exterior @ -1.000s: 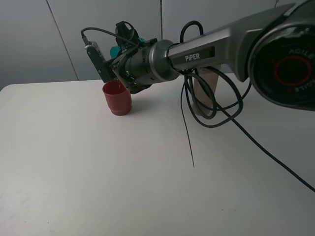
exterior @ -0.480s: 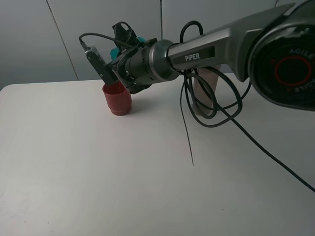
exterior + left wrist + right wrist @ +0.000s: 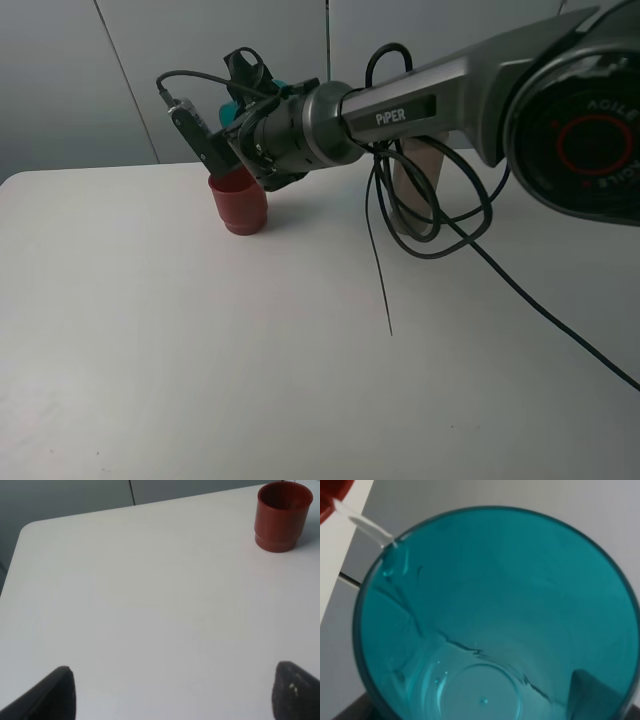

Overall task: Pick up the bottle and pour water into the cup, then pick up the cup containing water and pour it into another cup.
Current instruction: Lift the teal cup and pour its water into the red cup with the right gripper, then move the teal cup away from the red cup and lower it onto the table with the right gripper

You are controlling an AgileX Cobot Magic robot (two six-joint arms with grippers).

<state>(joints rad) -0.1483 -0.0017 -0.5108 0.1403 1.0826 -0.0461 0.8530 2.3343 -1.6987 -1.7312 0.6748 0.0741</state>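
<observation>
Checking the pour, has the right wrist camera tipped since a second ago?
Yes. The right wrist camera has swung down and left, judged against the red cup, which stayed put.

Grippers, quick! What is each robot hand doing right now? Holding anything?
Left gripper: open, holding nothing, above the bare table.
Right gripper: shut on the teal cup, tipped over the red cup, water trickling out.

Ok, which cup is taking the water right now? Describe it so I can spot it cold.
Start at the white table and look to its far edge, under the right arm's wrist. The red cup stands there upright, opaque red-brown with a stepped narrower base. The other cup, a see-through teal cup, is tipped in the right gripper above it.
</observation>
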